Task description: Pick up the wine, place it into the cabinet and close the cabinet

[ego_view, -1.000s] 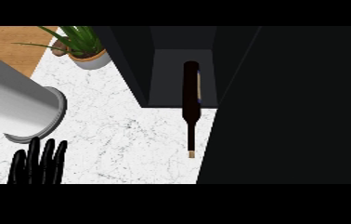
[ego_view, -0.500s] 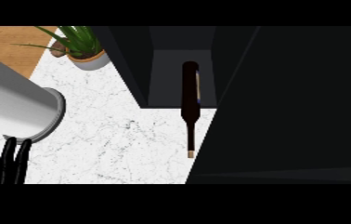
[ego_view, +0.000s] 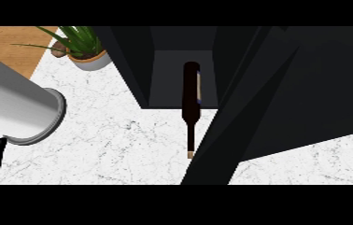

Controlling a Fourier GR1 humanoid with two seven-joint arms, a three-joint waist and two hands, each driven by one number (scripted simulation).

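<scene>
Wine bottle (ego_view: 191, 95) lies body inside open cabinet (ego_view: 172, 74), neck out over worktop (ego_view: 124, 144). Door (ego_view: 248, 116) not yet closed. Both hands' fingers: cannot tell, unseen.

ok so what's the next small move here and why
Probably start swinging the door shut: the wine bottle is already in the cabinet and the door stands open. Go gently, since the bottle's neck shows past the front edge.
</scene>
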